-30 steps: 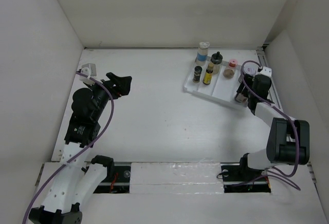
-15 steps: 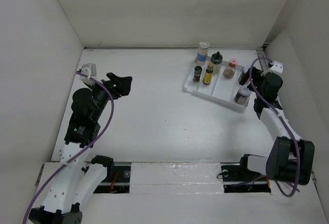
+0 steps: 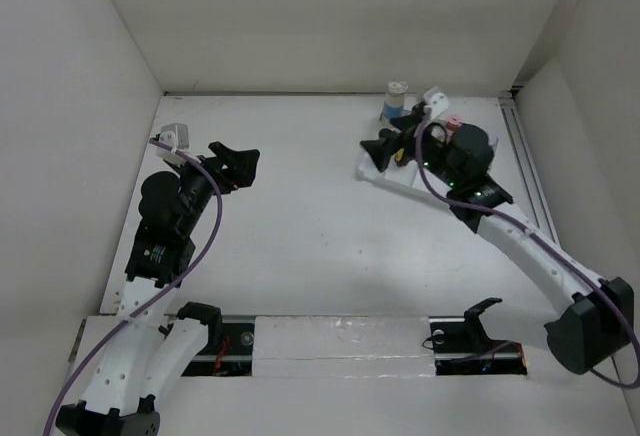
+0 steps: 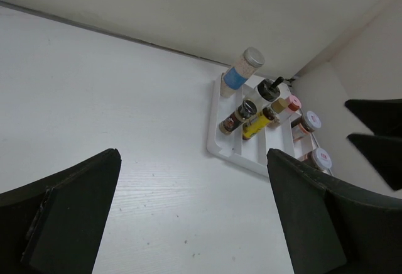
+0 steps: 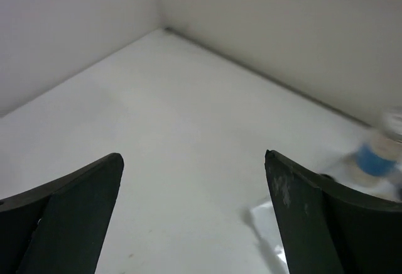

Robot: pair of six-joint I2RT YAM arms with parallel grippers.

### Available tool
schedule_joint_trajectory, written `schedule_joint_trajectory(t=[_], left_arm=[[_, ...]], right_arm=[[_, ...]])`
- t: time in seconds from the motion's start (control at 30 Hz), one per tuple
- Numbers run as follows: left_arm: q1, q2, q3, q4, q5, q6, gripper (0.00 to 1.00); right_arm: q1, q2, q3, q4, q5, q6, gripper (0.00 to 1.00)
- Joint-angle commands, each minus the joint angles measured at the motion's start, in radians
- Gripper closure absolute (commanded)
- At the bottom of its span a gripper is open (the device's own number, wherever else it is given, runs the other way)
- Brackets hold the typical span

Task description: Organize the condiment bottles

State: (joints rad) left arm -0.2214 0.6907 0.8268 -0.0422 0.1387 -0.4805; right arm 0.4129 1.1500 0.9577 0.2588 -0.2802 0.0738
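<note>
The condiment bottles stand in a white divided tray (image 4: 217, 148) at the far right. In the left wrist view I see a blue-labelled bottle with a silver lid (image 4: 242, 70), a black-capped bottle (image 4: 269, 88), a dark jar with a silver lid (image 4: 237, 115), a yellow bottle (image 4: 257, 123), a pink-lidded jar (image 4: 290, 104) and two jars with purplish-white lids (image 4: 309, 122). My right gripper (image 3: 385, 146) is open and empty above the tray's left end, and its arm hides most bottles from the top. My left gripper (image 3: 235, 166) is open and empty, far left of the tray.
White walls close in the table on three sides. In the top view the blue-labelled bottle (image 3: 395, 101) and the pink lid (image 3: 453, 122) show past the right arm. The right wrist view shows the bottle blurred (image 5: 377, 154) and a tray corner (image 5: 270, 224).
My right gripper has let go of a purplish-white-lidded jar at the tray's right end and swung left over the tray, now pointing left. The left arm has not moved.
</note>
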Motion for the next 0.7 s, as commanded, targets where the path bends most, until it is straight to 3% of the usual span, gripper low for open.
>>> schedule_joint_trajectory(t=[0.0,0.07,0.3,0.67], left_arm=[[-0.003,-0.013,0.015,0.048,0.016,0.003,0.01],[-0.003,-0.013,0.015,0.048,0.016,0.003,0.01],[-0.003,-0.022,0.006,0.039,0.016,0.003,0.01],[-0.003,-0.022,-0.014,0.051,0.025,-0.006,0.01]], right_arm=[[0.140,0.124,0.044,-0.046,-0.193,-0.094,0.00],[0.246,0.187,0.055,-0.059,-0.269,-0.115,0.00],[0.475,0.402,0.000,-0.040,-0.206,-0.125,0.00],[0.515,0.433,-0.004,0.005,-0.060,-0.106,0.00]])
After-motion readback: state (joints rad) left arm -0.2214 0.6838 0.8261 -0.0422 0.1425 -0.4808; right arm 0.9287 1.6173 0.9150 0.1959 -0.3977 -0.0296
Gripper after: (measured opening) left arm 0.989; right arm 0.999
